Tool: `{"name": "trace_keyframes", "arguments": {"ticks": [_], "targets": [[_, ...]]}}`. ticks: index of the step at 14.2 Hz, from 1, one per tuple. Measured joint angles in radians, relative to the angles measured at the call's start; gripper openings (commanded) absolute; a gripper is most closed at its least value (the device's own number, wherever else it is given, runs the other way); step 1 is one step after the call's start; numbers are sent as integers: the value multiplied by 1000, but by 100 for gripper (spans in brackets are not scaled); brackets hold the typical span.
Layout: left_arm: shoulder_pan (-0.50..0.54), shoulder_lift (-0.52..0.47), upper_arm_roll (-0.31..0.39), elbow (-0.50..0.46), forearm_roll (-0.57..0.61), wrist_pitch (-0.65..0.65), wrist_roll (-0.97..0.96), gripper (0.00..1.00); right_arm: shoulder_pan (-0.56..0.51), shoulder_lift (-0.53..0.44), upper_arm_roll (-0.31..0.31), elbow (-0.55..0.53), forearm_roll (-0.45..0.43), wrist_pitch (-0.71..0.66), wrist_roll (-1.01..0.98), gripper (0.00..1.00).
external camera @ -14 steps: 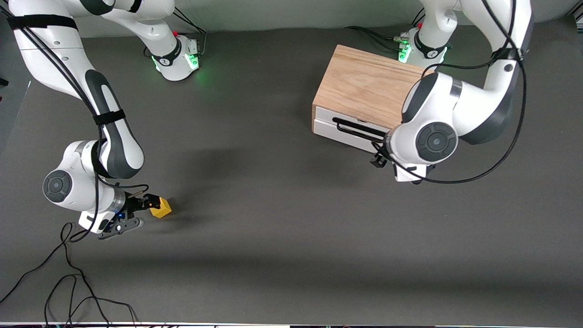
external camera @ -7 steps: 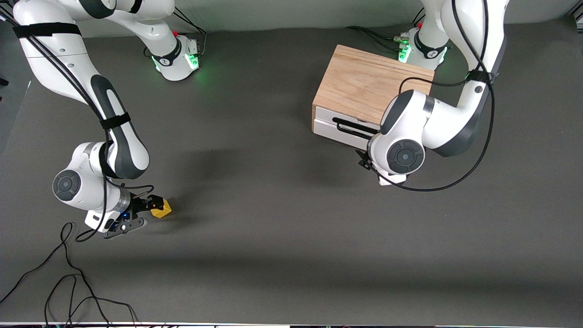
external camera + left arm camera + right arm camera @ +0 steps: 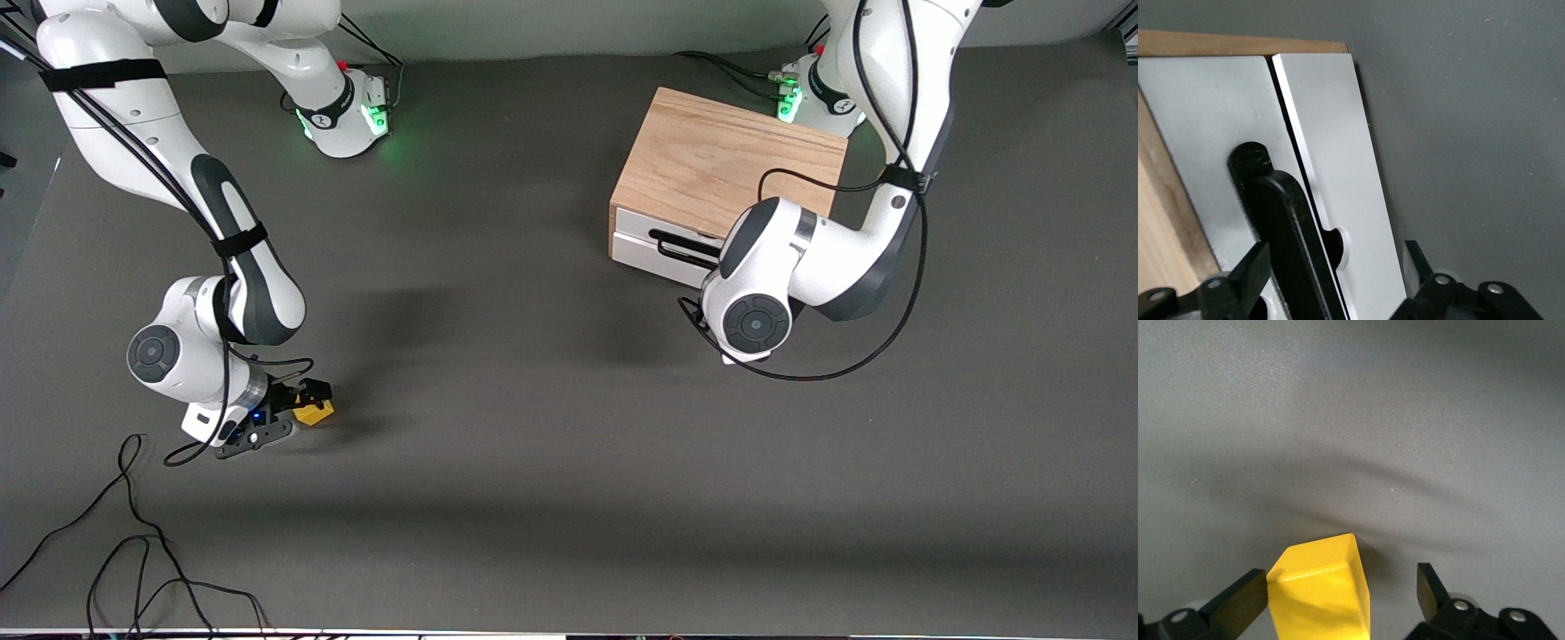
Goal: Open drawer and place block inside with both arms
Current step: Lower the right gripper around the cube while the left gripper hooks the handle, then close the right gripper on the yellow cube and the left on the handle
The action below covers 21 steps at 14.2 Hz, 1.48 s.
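Observation:
The yellow block [image 3: 316,412] lies on the dark table toward the right arm's end. My right gripper [image 3: 300,409] is low around it and open. In the right wrist view the block [image 3: 1318,587] sits between the fingers of my right gripper [image 3: 1341,577], against one and apart from the other. The light oak box [image 3: 725,164] stands by the left arm's base, its white drawer front [image 3: 653,256] shut and facing the front camera. My left gripper [image 3: 1336,252] is open with the black bar handle [image 3: 1288,220] between its fingers. In the front view the left wrist [image 3: 756,320] hides it.
Loose black cables [image 3: 133,533] lie on the table near the front edge at the right arm's end. The arm bases [image 3: 342,111] stand along the table's edge farthest from the front camera. Bare dark table [image 3: 533,400] lies between the block and the box.
The left arm has swung toward the right arm's end and lowered onto the drawer handle. The right gripper has lowered so that the block sits between its fingers.

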Motion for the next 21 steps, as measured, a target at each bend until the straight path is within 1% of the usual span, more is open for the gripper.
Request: {"name": "trace_keyframes", "arguments": {"ticks": [2, 3, 4, 5, 6, 10, 13, 21], "targets": [[-3, 14, 0, -1, 0, -2, -4, 90, 0, 0, 0, 0, 0, 0, 0, 100], [-4, 22, 0, -1, 1, -3, -5, 87, 0, 0, 0, 1, 0, 0, 0, 100], [-4, 29, 0, -2, 1, -4, -6, 76, 0, -1, 0, 2, 0, -1, 0, 100], [-5, 37, 0, -3, 1, -3, -6, 42, 0, -3, 0, 5, 0, -5, 0, 100], [-7, 43, 0, -3, 1, -3, -6, 0, 0, -5, 0, 12, 0, -14, 0, 100], [-12, 43, 0, -3, 1, -17, -6, 0, 0, -22, 0, 56, 0, -114, 0, 100], [-13, 33, 0, 4, 2, -22, -6, 0, 0, -20, 0, 52, 1, -117, 0, 100], [-13, 37, 1, 46, 9, 4, -17, 0, 0, 24, 0, -27, 2, 19, 0, 100]]}}
